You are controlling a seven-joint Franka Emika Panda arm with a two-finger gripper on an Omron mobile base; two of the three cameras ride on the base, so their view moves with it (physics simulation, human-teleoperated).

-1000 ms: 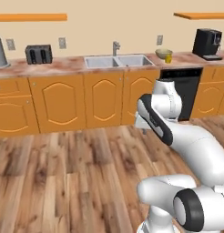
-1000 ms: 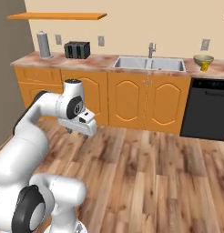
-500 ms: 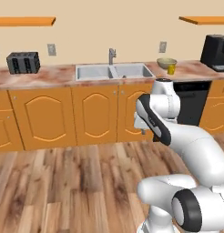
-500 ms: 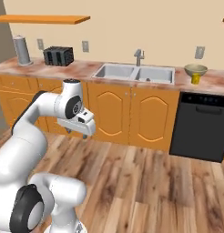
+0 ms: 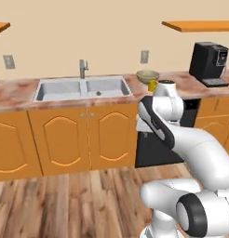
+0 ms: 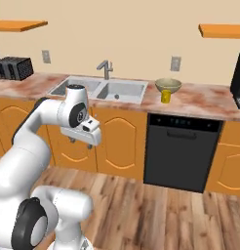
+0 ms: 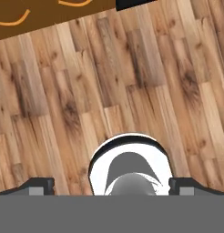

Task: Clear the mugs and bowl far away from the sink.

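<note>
Olive bowl (image 6: 168,85) sits on the counter, well above the wide-open, empty pincer (image 6: 79,141).

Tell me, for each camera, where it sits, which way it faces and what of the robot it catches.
Left base view: behind the arm's left, facing the sink, bowl and a yellow mug; arm rises lower right.
Right base view: behind its right, same sink, bowl and mug; arm lower left, gripper pointing down.
Hand view: on the hand, looking down at the wooden floor; open gripper fingertips at the bottom corners.
Both base views share the counter.
</note>
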